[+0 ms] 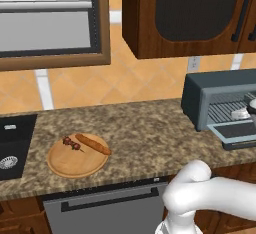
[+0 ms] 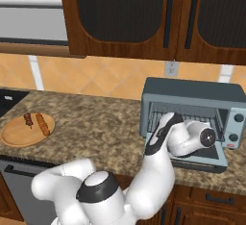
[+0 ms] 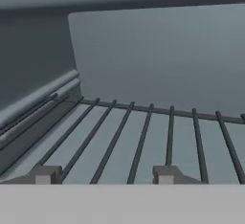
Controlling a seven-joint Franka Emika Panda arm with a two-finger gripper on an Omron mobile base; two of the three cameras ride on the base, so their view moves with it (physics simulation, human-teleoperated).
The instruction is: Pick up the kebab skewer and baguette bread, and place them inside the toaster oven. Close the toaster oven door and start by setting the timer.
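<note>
The kebab skewer (image 1: 72, 143) (image 2: 28, 119) and the orange-brown baguette bread (image 1: 93, 144) (image 2: 43, 123) lie side by side on a round wooden plate (image 1: 65, 165) at the counter's left. At the right stands the toaster oven (image 1: 210, 85) (image 2: 192, 92), its door (image 1: 240, 130) (image 2: 206, 160) folded down flat. My gripper (image 3: 105, 175) reaches inside the oven, just above the wire rack (image 3: 143, 137). It is open, fingertips wide apart, and nothing is between them. The oven's back wall is straight ahead of it.
A dark sink (image 1: 12, 145) sits left of the plate. Dark wooden wall cabinets (image 2: 144, 17) hang over the oven. A grey dishwasher front (image 1: 105, 208) lies under the counter edge. Bare speckled counter (image 1: 150, 133) stretches between plate and oven.
</note>
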